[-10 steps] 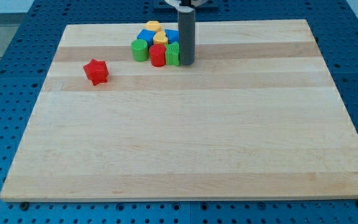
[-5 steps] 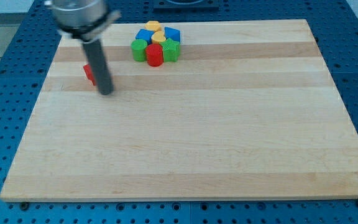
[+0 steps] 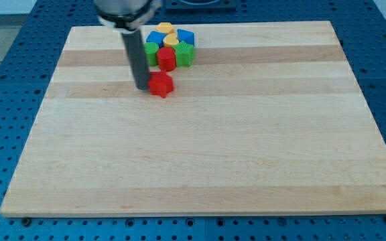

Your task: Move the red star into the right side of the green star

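The red star (image 3: 161, 84) lies on the wooden board, a little below the cluster of blocks near the view's top. My tip (image 3: 142, 87) touches the red star's left side. The green star (image 3: 185, 55) sits at the right of the cluster, above and to the right of the red star. The rod hides part of the cluster's left end.
The cluster holds a red cylinder (image 3: 166, 59), a green block (image 3: 152, 52) partly behind the rod, a blue block (image 3: 157, 38), a second blue block (image 3: 185, 37) and two yellow blocks (image 3: 165, 28) (image 3: 172, 41). The board's edge (image 3: 200, 25) runs just above them.
My tip went from the cluster's right side to the view's left, past the red star, then pushed it to the right. The red star now lies just below the cluster.
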